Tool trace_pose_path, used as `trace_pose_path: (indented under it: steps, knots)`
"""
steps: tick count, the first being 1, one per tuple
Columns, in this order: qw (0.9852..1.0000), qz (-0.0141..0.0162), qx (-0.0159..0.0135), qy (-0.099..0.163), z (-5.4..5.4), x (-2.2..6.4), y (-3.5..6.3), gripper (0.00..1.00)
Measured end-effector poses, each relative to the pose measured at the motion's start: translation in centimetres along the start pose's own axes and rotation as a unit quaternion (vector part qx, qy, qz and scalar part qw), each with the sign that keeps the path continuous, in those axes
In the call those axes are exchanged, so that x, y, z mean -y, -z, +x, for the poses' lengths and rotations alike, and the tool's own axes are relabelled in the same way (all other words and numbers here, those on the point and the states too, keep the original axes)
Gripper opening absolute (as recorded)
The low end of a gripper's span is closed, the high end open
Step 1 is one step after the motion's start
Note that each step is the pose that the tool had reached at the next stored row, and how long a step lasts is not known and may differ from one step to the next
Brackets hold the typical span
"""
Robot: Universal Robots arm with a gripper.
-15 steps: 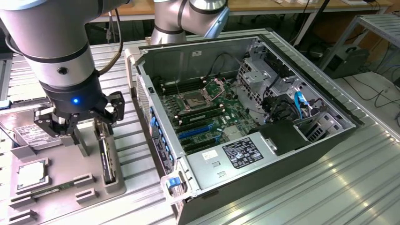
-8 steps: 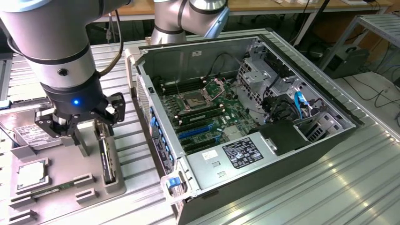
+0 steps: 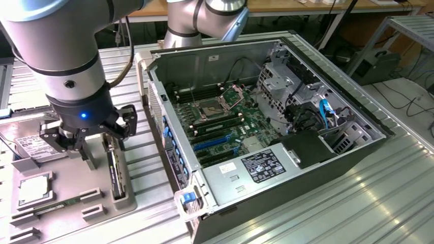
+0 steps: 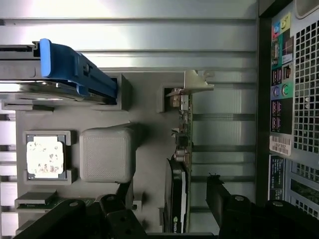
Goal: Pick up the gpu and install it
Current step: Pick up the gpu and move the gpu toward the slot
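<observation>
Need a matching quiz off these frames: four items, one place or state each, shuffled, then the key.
Items
1. slim black GPU card with a silver end bracket
2. small square silver processor chip
3. black-and-silver tower computer case
4. black robot gripper

Places or states
a. lying on its side, open, green motherboard exposed
b. open, straddling the card
c. standing on edge in a slot of the grey plastic tray
d. lying flat in a square recess of that tray

Pairs: 1-c, 2-d, 3-a, 4-b
</observation>
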State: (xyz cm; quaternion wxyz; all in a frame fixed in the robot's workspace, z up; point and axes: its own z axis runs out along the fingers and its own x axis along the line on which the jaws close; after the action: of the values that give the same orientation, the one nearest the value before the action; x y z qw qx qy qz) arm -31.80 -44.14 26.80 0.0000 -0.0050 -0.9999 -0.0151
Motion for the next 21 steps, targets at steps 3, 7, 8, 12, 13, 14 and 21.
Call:
trace_pose_path:
  steps: [3,7,8,12,13,14,21]
  knots:
    - [1.0,0.0,0.0002,-0.009,0.0,0.01,-0.29,0.7]
    - [0.9999,0.0,0.0005,-0.016,0.0,0.03,-0.82,0.7]
    - [0.9999,0.0,0.0005,-0.017,0.0,0.05,-0.99,0.7]
    - [0.9998,0.0,0.0006,-0.021,-0.1,0.12,-1.7,0.7]
    - [0.9998,0.0,0.0007,-0.022,-0.1,0.13,-1.89,0.7]
    - [0.9997,0.0,0.0007,-0.023,-0.1,0.13,-2.07,0.7]
    - [0.9996,0.0,0.0008,-0.027,-0.2,0.17,-3.14,0.7]
